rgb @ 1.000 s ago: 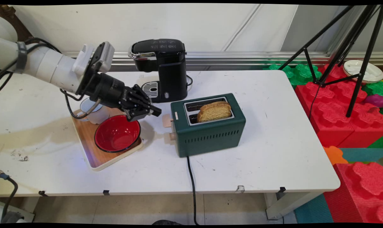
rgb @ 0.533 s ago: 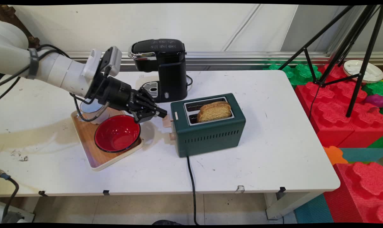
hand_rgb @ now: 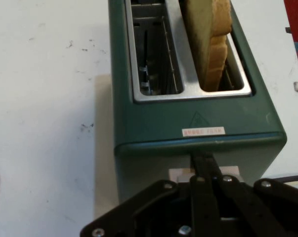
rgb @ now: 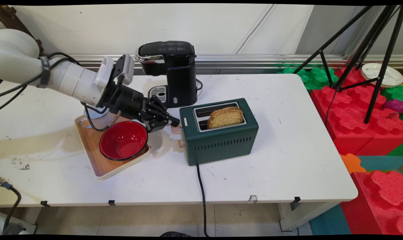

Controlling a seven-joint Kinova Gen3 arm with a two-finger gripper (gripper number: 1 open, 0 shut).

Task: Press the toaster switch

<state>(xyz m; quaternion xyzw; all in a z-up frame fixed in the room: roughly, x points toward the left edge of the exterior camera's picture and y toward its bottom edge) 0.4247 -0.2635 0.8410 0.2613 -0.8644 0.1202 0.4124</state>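
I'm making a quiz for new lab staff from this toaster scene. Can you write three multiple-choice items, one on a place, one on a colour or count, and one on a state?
1. Where is the gripper?
A. Over the red bowl
B. At the toaster's lever end
C. Beside the coffee machine's top

2. How many slots of the green toaster hold bread?
A. None
B. One
C. Two

3. How do the gripper's fingers stand?
A. Closed together
B. Spread wide
C. Clamped on the bowl

Answers:
1. B: in the main view the fingertips meet the beige lever on the toaster's left end.
2. B: the hand view shows the bread slice in one slot and the other slot empty.
3. A: in the hand view both fingers run side by side with no gap.
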